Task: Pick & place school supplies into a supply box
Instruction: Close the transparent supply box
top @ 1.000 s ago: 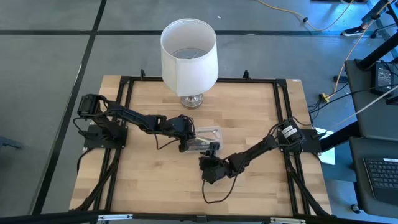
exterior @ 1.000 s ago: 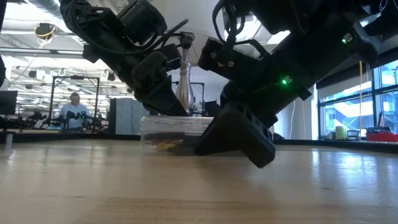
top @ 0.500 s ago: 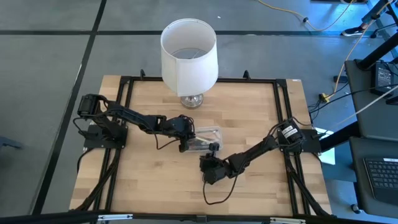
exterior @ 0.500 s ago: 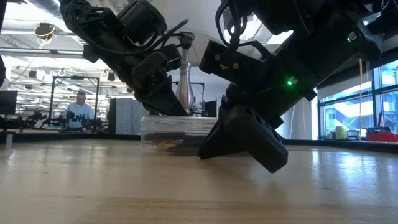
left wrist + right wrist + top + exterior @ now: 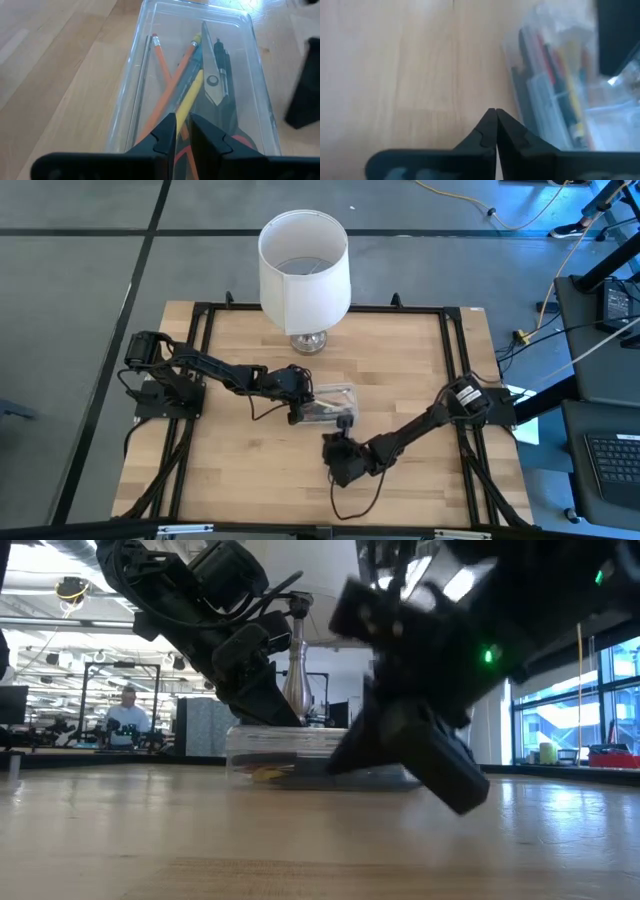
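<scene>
The supply box (image 5: 331, 406), a clear case, lies flat on the table's middle. In the left wrist view the school supplies lie inside it: an orange pencil (image 5: 162, 70), a yellow pencil (image 5: 192, 95), scissors (image 5: 212, 75) and a dark pen (image 5: 225, 60). My left gripper (image 5: 182, 131) stands at the box's left end (image 5: 299, 408), its fingers almost shut. My right gripper (image 5: 495, 112) is shut on nothing and hangs over bare wood just near of the box (image 5: 338, 452). My left gripper comes slanting down from the table's left onto the box's left end (image 5: 150, 131), where its fingertips (image 5: 268, 710) meet the top edge. The fingers themselves hide what lies in the narrow gap between them. The box stays flat on the table.
A tall lamp with a white shade (image 5: 303, 272) stands on a metal base (image 5: 308, 340) behind the box at the far middle. A black frame (image 5: 200, 320) runs round the table. In the room beyond sits a person (image 5: 127, 710).
My right gripper has drawn back from the box's near side toward the table's near edge. The box and my left gripper have stayed where they were.
</scene>
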Controlling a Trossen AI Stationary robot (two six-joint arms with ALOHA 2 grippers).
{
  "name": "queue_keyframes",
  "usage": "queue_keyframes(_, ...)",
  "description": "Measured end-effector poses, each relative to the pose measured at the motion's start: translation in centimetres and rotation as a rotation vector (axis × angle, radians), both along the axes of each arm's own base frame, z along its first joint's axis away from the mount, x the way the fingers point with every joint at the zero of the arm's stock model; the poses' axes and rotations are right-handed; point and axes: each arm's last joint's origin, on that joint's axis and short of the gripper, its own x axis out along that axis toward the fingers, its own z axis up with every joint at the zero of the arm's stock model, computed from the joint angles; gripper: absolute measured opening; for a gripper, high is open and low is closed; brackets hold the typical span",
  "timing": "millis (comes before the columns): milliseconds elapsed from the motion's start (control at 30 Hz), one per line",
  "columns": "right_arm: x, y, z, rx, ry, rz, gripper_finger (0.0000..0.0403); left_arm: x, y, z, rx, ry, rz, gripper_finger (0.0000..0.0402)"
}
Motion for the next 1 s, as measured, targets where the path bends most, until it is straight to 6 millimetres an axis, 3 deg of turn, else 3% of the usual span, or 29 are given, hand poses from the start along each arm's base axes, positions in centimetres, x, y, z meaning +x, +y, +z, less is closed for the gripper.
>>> queue_keyframes(167, 0.5, 0.9, 1.4, -0.074, -0.008, 0.009, 0.0004, 0.0, 0.0, 0.0, 0.0, 0.0, 0.0, 0.0046)
queue_keyframes(1000, 1.0, -2.0, 1.1, -0.062, 0.023, -0.126, 0.0001, 0.0, 0.1, 0.0, 0.016, 0.006, -0.04, 0.0033)
